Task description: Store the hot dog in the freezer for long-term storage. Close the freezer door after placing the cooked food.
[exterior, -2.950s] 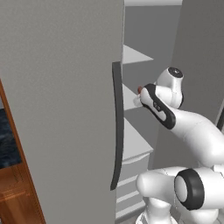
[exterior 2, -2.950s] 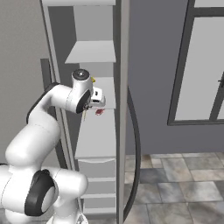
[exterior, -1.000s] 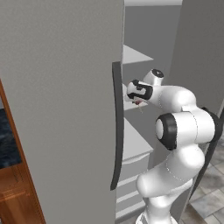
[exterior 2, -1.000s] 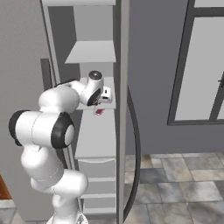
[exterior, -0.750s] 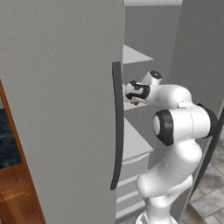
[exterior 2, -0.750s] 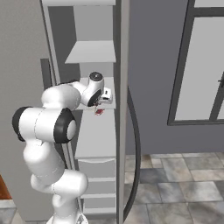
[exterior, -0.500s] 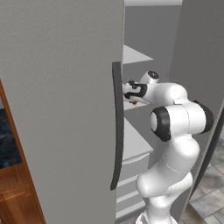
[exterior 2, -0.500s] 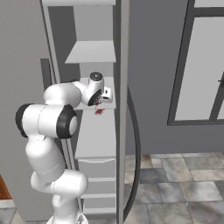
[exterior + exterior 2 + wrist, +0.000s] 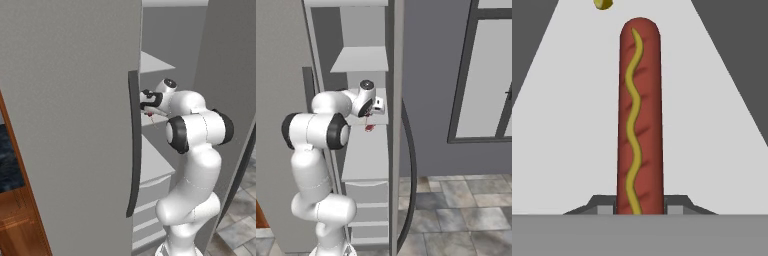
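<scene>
White shelves [image 9: 366, 150] fill the open freezer [image 9: 165, 30]. Inside, the gripper [image 9: 374, 111] pinches the hot dog [image 9: 639, 115] (mustard-striped) above a shelf.

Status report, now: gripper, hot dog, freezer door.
Gripper shut on hot dog, above a white freezer shelf. Freezer door open. Nothing in the way.

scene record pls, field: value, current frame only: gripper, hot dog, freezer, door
gripper: dark two-finger gripper on the white arm, inside the freezer over a shelf, shut on the hot dog
hot dog: thin reddish-brown sausage with a wavy yellow mustard line, clamped at its near end, pointing away from the hand
freezer: tall light grey unit with white shelves and drawers
freezer door: plain grey panel, swung open
other: small yellow item on the shelf, cut off by the frame
</scene>
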{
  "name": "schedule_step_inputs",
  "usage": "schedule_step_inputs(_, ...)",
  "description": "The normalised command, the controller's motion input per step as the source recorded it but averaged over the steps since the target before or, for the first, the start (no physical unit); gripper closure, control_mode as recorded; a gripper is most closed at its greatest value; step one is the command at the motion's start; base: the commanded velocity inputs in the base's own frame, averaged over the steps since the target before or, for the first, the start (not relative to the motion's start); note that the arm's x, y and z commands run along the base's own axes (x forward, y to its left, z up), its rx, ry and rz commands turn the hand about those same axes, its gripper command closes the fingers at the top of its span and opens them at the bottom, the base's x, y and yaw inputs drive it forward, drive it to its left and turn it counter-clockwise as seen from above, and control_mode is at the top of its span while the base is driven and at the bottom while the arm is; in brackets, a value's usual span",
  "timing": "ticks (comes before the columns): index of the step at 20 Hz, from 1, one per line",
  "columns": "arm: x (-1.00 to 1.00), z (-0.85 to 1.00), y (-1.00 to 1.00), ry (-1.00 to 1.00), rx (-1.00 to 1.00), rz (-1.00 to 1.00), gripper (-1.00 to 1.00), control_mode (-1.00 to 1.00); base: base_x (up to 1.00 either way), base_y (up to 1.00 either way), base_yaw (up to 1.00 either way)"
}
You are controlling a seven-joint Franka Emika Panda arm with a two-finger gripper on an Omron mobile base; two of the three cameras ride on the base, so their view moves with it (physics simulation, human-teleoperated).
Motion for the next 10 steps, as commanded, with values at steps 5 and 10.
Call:
schedule_step_inputs(5,0.36,-0.06,0.07,0.00,0.00,0.00,1.00,-1.00,0.00,0.00,0.00)
schedule_step_inputs(10,0.32,-0.11,0.06,0.00,0.00,0.00,1.00,-1.00,0.00,0.00,0.00)
